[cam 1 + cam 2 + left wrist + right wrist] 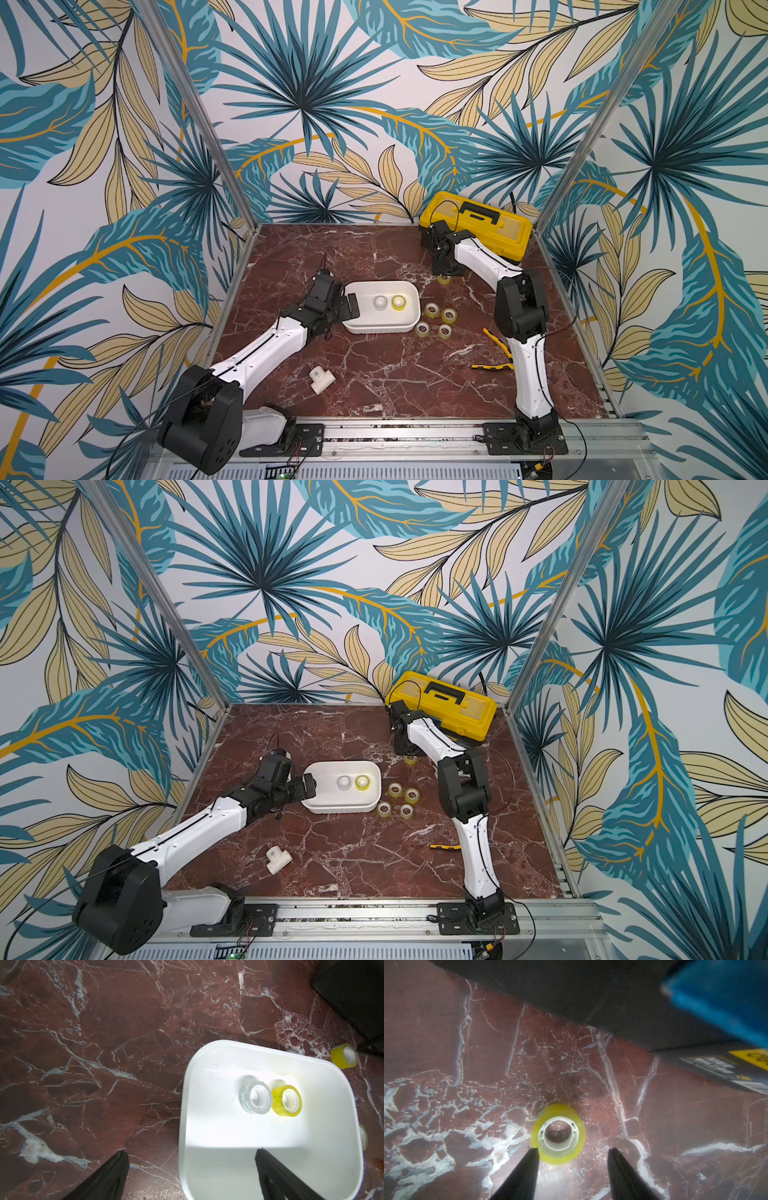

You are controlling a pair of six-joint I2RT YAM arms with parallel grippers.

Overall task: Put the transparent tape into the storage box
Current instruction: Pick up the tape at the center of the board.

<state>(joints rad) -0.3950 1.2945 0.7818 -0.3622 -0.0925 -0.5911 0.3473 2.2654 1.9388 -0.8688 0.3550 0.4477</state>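
Observation:
The storage box (380,330) (340,810), a white shallow tub, sits mid-table. Inside it lie two rolls of transparent tape: a greyer one (380,302) (256,1097) and a yellow one (398,302) (286,1103). Several more rolls (432,309) (444,331) lie on the marble just right of the tub. One roll (444,279) (558,1133) lies apart, behind the tub's right corner. My right gripper (573,1149) (446,272) hangs over it, open. The roll sits just ahead of the fingertips, touching neither. My left gripper (192,1151) (351,305) stands open astride the tub's left rim, holding nothing.
A yellow-and-black toolbox (478,228) stands at the back right, close behind the right gripper. A white T-shaped pipe fitting (321,379) lies near the front left. Yellow-and-black pliers (492,366) lie beside the right arm. Metal posts and patterned walls bound the table.

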